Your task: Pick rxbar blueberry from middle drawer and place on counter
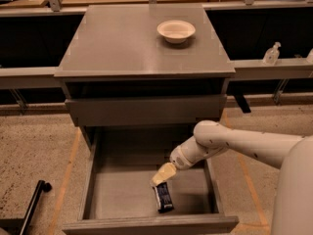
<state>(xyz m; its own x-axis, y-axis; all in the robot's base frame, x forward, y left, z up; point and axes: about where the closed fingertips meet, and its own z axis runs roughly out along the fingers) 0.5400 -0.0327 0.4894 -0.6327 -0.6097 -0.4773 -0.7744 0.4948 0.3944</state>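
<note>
The rxbar blueberry (164, 197), a dark flat bar with pale markings, lies on the floor of the open middle drawer (93, 180), right of centre near the front. My gripper (163, 175) reaches down into the drawer from the right on a white arm; its cream fingers hang just above the bar's far end. The grey counter (127, 43) tops the cabinet above.
A cream bowl (176, 31) sits on the counter at the back right. Another grey drawer front (146, 109) sits closed above the open drawer. A hand-sanitiser bottle (272, 53) stands on a ledge at right. A black bar (32, 204) lies on the floor at left.
</note>
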